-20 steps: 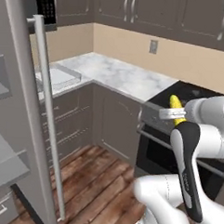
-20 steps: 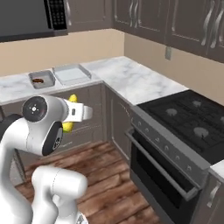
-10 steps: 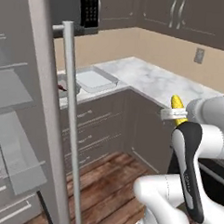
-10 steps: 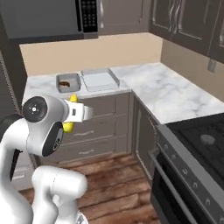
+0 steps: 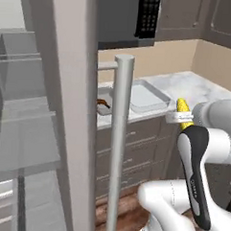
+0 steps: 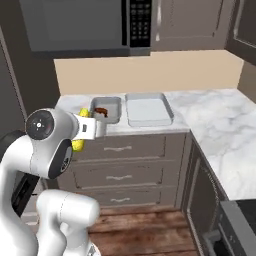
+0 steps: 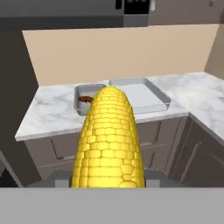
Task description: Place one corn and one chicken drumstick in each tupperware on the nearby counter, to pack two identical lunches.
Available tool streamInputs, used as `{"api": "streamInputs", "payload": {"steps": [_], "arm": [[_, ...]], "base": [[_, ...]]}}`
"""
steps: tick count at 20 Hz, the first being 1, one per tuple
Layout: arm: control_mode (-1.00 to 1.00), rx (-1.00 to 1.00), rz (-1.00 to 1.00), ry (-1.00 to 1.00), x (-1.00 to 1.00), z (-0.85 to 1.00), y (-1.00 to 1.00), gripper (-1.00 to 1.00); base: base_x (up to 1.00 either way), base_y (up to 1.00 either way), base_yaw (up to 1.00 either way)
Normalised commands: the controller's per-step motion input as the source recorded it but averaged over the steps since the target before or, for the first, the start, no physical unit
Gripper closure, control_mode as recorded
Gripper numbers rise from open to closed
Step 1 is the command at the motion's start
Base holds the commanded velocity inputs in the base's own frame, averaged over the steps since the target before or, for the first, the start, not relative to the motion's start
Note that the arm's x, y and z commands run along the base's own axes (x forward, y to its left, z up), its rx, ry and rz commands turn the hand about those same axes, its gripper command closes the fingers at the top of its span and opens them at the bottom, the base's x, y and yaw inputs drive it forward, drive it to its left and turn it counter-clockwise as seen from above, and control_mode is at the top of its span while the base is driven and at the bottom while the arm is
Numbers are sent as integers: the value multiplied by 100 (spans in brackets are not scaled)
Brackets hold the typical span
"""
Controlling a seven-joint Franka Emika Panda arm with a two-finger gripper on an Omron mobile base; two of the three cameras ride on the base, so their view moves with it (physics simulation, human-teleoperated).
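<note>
— Where's the corn [image 7: 108, 139]?

— Clamped in the claw [image 5: 177, 118], sticking straight out, off the counter [image 6: 220, 120].

— And the trays?

— Ahead of the claw on the counter, side by side. The small grey tray [image 6: 109, 106] has a brown drumstick [image 6: 101, 111] in it; the big pale tray [image 6: 147, 110] sits just to its right.

— Anything above?

— A microwave [image 6: 87, 25], up past the claw.

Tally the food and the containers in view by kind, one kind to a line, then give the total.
Corn: 1, the cob held in the pincer
Chicken drumstick: 1, the brown piece in the smaller tray
Tupperware: 2, the smaller grey tray and the larger pale tray
Total: 4
</note>
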Motion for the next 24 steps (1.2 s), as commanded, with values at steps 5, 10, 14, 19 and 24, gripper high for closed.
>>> {"api": "streamInputs", "payload": {"steps": [5, 10, 14, 19, 24], "arm": [[100, 0, 0, 0, 0, 0, 0, 100], [100, 0, 0, 0, 0, 0, 0, 100], [100, 0, 0, 0, 0, 0, 0, 100], [100, 0, 0, 0, 0, 0, 0, 100], [100, 0, 0, 0, 0, 0, 0, 100]], "base": [[97, -14, 33], [75, -29, 24], [36, -58, 9], [25, -28, 3], [50, 4, 1]]}}
